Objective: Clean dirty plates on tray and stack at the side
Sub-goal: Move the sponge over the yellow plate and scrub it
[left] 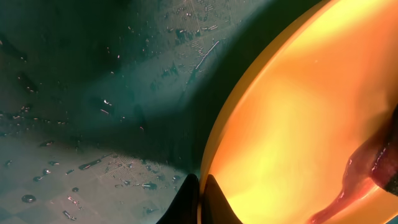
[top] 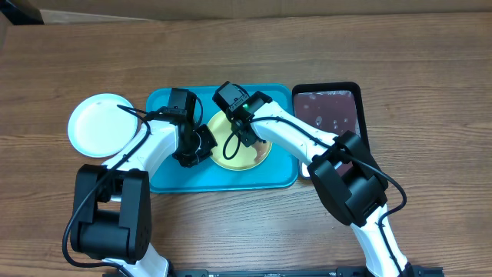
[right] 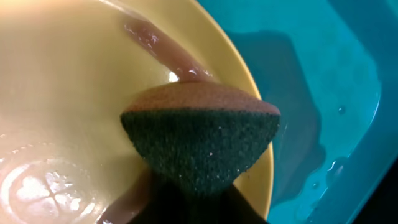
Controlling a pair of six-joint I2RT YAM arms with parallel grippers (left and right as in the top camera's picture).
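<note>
Plate under my tools is the yellow-green plate [top: 231,159]. It lies flat on the turquoise tray [top: 165,104], a little toward 3 o'clock from the tray's centre.

My right gripper [right: 186,205] is clamped on a sponge [right: 199,146], squeezing it into a wedge with the green scouring face toward the wrist camera and the brown foam behind. The sponge rests on the plate's inner surface. A reddish-brown smear [right: 165,53] runs away from it toward 11 o'clock in that view, and the plate surface near it looks wet.

My left gripper [left: 200,196] sits at the plate's 9 o'clock edge as seen from overhead. Its fingers are closed tight, one tip on the tray side and one on the plate side, with the rim running into the seam between them. Water droplets [left: 124,165] speckle the tray floor beside it.

The white plate [top: 96,127] lies off the tray on the wooden table [top: 430,192], at 9 o'clock from the tray and just beside its corner. A black tray [top: 330,108] holding dark liquid sits against the turquoise tray's 3 o'clock side.
</note>
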